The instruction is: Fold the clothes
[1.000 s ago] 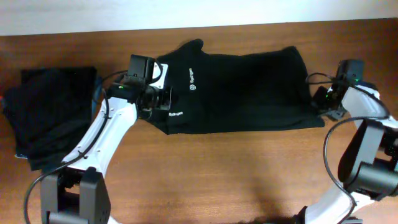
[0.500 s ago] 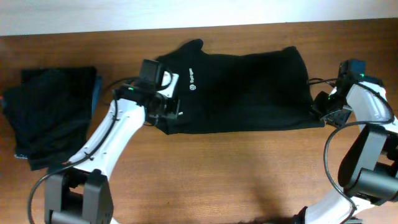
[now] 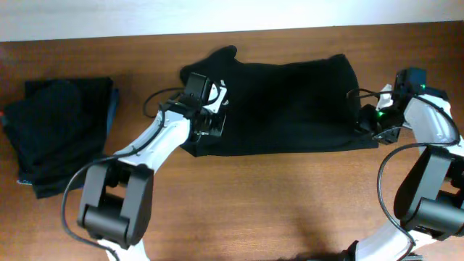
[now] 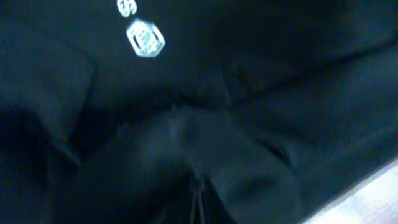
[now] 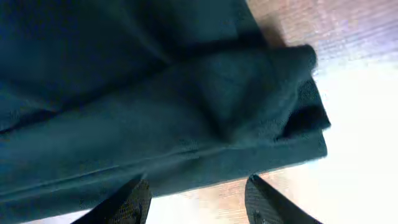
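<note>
Black shirt point(image 3: 290, 105) spread flat on the tabletop point(image 3: 275, 203), a claw at each end.
Left claw point(image 4: 196, 190) is shut above the fabric near the white logo point(image 4: 144, 38); right claw point(image 5: 198, 198) stands parted above the shirt's edge. Folded dark stack point(image 3: 58, 138) lies far left.

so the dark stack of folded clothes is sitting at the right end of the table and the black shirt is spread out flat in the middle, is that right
Not quite. The overhead view shows the dark stack at the left end of the table, not the right. The black shirt is spread out in the middle, as you say.
</note>
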### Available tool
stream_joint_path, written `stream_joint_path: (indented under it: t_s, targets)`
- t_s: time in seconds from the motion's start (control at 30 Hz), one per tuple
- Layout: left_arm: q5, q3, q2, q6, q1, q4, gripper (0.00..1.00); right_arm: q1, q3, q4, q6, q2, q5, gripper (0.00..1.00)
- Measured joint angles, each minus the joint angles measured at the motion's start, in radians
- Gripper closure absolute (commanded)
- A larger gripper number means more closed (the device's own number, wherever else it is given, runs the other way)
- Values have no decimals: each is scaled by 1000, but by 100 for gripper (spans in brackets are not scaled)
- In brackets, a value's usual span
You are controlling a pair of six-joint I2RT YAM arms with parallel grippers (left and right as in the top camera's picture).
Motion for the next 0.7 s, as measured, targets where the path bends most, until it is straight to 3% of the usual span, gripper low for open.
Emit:
stream_joint_path:
  t_s: [0.17, 0.7]
  targets:
    - [-17, 3, 62, 1, 31, 106, 97, 14, 0, 52, -28, 11, -4, 46]
    - [-34, 4, 114, 0, 94, 64, 92, 14, 37, 60, -42, 172, -11, 45]
